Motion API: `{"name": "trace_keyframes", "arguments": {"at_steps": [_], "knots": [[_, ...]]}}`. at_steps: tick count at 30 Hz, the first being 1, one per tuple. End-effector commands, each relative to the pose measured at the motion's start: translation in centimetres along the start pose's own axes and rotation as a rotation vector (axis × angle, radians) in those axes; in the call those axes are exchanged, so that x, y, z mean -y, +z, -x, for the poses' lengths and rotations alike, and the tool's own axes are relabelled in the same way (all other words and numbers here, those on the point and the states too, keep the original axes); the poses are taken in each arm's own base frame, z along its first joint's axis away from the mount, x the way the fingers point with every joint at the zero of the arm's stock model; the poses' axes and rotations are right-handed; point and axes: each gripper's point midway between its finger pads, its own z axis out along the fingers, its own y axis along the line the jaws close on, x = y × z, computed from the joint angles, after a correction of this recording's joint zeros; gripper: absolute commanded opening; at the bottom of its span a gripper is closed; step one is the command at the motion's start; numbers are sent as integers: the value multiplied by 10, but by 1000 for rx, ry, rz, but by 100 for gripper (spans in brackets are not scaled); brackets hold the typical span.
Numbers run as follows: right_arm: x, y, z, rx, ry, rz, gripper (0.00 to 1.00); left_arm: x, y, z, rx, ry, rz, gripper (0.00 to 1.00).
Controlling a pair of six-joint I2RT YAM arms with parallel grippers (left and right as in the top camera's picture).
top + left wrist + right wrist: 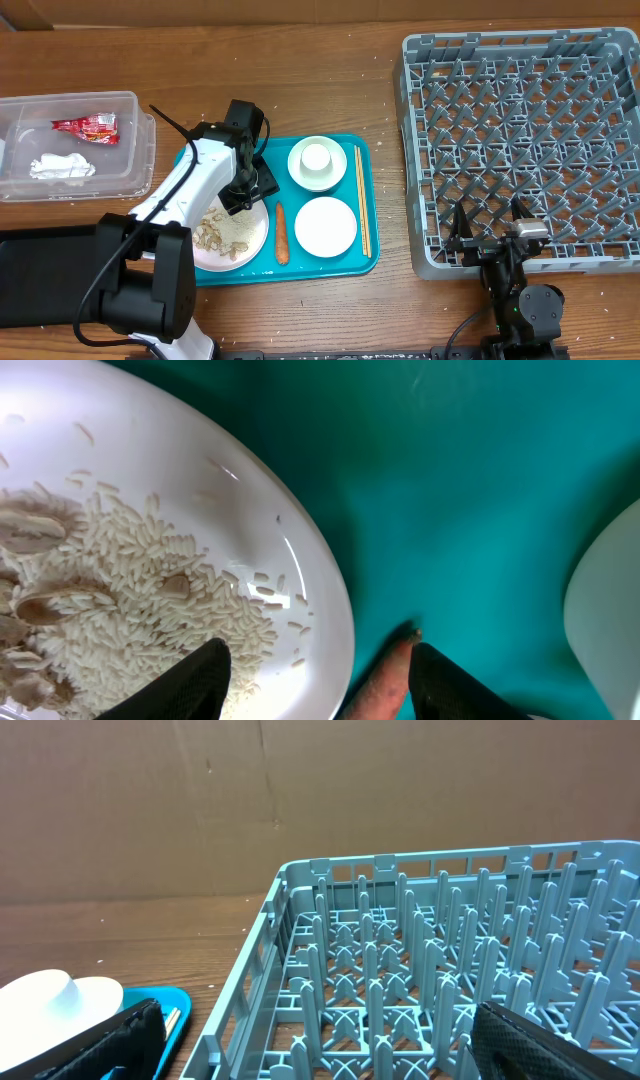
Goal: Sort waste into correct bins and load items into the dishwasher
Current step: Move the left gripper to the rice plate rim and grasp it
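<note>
Here the left claw (318, 685) stood half-spread, straddling the plate (200, 430) rim and carrot stick (385, 680) tip; the right claw (489, 216) gaped wide, empty, by the dish rack (412, 150).

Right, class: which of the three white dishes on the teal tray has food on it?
The large plate at the tray's left end: rice and pale scraps cover it. The far bowl holds only a small cup; the near bowl is bare.
</note>
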Motion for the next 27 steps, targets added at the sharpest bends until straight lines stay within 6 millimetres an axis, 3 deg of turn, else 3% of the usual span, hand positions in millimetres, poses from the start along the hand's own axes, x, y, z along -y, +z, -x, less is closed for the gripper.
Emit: {"name": "trace_keyframes", "arguments": {"at_steps": [1, 20, 27], "knots": [[3, 0, -2, 1, 0, -12, 100, -3, 9, -6, 2, -1, 15, 59], [3, 0, -2, 1, 0, -12, 100, -3, 18, -6, 40, 14, 31, 43], [3, 0, -2, 1, 0, -12, 100, 13, 18, -14, 85, 88, 44, 43]]}}
